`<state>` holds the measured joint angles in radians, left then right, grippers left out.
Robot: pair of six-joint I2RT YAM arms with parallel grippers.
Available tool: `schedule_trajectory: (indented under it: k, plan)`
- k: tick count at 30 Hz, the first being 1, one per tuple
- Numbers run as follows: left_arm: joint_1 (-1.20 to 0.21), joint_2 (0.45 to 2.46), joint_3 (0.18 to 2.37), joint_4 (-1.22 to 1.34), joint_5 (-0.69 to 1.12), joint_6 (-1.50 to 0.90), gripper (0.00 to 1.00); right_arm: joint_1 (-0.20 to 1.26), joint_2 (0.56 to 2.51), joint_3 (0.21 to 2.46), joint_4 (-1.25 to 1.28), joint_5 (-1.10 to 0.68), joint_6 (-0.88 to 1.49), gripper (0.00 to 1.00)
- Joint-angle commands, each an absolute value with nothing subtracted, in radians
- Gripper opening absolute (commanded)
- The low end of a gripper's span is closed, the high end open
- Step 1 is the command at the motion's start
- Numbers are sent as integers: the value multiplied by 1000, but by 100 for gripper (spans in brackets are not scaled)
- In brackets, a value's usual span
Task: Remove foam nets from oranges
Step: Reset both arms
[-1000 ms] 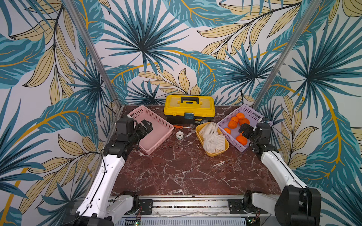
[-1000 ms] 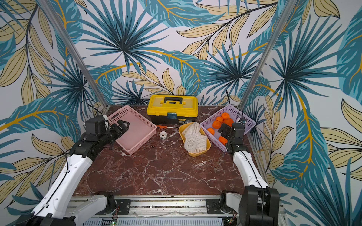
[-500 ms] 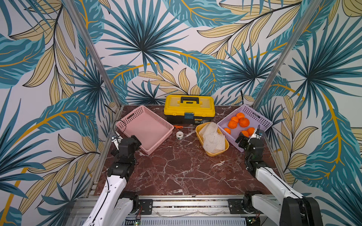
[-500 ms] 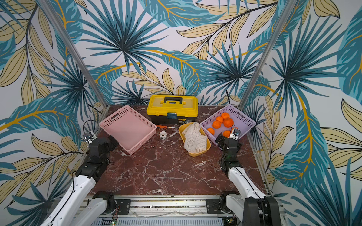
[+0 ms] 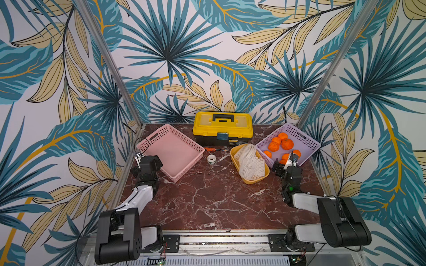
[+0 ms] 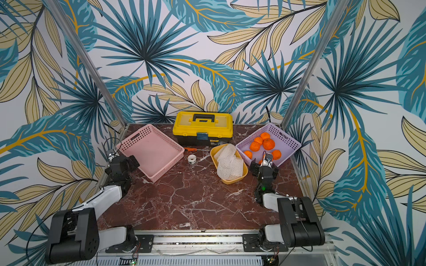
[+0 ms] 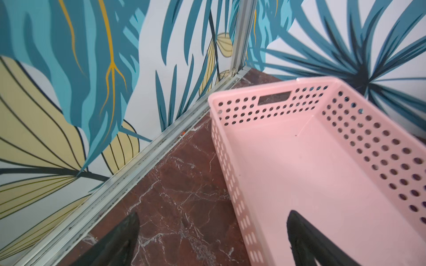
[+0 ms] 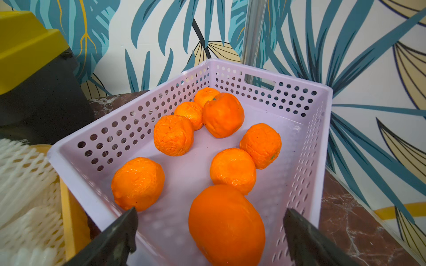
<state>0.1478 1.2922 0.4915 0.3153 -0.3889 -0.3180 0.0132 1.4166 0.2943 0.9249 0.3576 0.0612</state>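
You've drawn both arms back; left hand (image 7: 213, 214) and right hand (image 8: 209, 210) gape empty. Bare round bright-orange oranges (image 8: 173, 134) sit in the lilac perforated basket (image 8: 322, 138) before the right hand, white foam mesh nets (image 5: 249, 161) beside it: likely finished.

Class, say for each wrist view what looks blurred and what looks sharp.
Right wrist view: the nearest bright orange and white foam mesh nets look soft, the far oranges crisp. Left wrist view: pink perforated basket sharp, black jaws blurred.

Marble table (image 5: 207, 202) lies open across the front, between both arms. 4 obstacles line the back: pink basket (image 5: 175, 152), toolbox (image 5: 222, 129), yellow tray (image 5: 252, 181) heaped with foam nets (image 5: 249, 161), purple basket (image 5: 304, 140). Gap between pink basket and tray holds screwdriver (image 5: 211, 149) and tape roll (image 5: 211, 159).
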Motion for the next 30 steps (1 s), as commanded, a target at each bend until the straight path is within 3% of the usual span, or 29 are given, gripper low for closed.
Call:
schedule_trajectory:
  k: [1, 8, 15, 30]
  plan:
    - [180, 1338, 471, 463, -280, -281, 100, 18, 1470, 317, 994, 334, 31, 100]
    - [160, 1358, 389, 670, -161, -249, 100, 17, 1510, 288, 1092, 352, 34, 100]
    - [55, 1430, 364, 814, -161, -119, 100, 17, 1520, 223, 1225, 355, 35, 100]
    - [12, 1524, 390, 869, -167, -50, 100, 15, 1511, 361, 948, 338, 43, 100]
